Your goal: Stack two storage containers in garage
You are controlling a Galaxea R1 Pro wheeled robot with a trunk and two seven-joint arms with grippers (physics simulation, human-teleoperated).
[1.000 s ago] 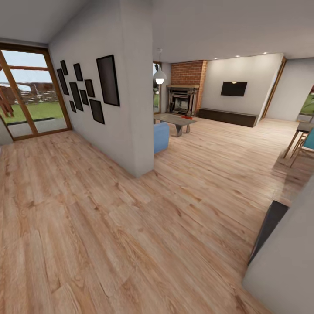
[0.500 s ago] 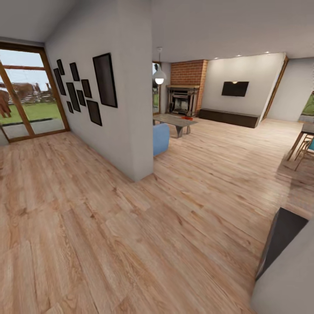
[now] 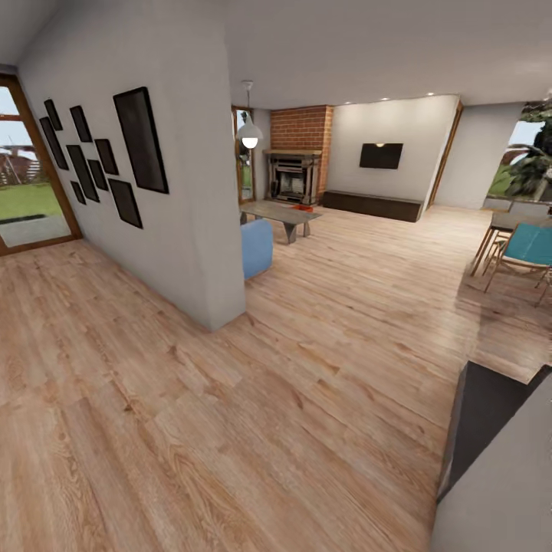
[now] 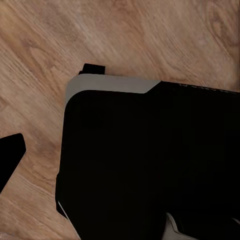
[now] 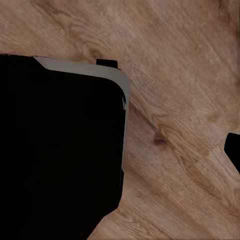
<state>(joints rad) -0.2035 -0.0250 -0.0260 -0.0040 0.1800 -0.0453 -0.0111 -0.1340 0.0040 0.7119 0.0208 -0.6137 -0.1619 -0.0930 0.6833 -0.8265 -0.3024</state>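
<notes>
On the way in — living room ahead, nothing picked up yet

The head view looks along light wood plank floor (image 3: 291,399) past a grey partition wall (image 3: 192,192) hung with dark picture frames (image 3: 140,139), and beyond it the living room opens out: blue sofa (image 3: 257,247), low coffee table (image 3: 277,212), brick fireplace (image 3: 295,165), black wall TV (image 3: 381,156) over a dark low cabinet (image 3: 372,205). A small red-orange patch (image 3: 305,206) sits low by the coffee table — likely one of the storage containers, though too small to be sure. Both wrist views look down at plank flooring beside the robot's dark base (image 4: 150,160); only a dark finger tip edges into each, so I cannot tell how the jaws stand. My read: this is the approach step, and next comes rounding the partition and driving toward the table.
</notes>
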